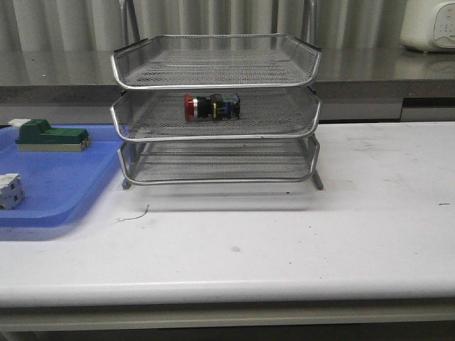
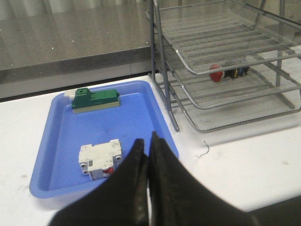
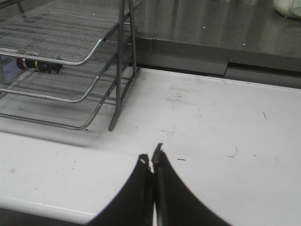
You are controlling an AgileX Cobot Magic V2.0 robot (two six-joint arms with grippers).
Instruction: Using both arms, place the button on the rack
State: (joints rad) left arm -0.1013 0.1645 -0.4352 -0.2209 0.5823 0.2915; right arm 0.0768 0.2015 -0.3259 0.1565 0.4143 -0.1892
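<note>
The button (image 1: 211, 107) with its red head lies on its side on the middle tier of the silver wire rack (image 1: 217, 85). It also shows in the left wrist view (image 2: 227, 72) and in the right wrist view (image 3: 38, 64). My left gripper (image 2: 146, 142) is shut and empty, above the front edge of the blue tray, well away from the rack (image 2: 235, 52). My right gripper (image 3: 151, 157) is shut and empty over the bare table, to the right of the rack (image 3: 70, 61). Neither arm shows in the front view.
A flat blue tray (image 1: 64, 177) lies left of the rack and holds a green block (image 1: 50, 135) and a white block (image 1: 10, 190). A small bent wire (image 1: 135, 213) lies on the table in front of the rack. A white appliance (image 1: 428, 25) stands at the back right.
</note>
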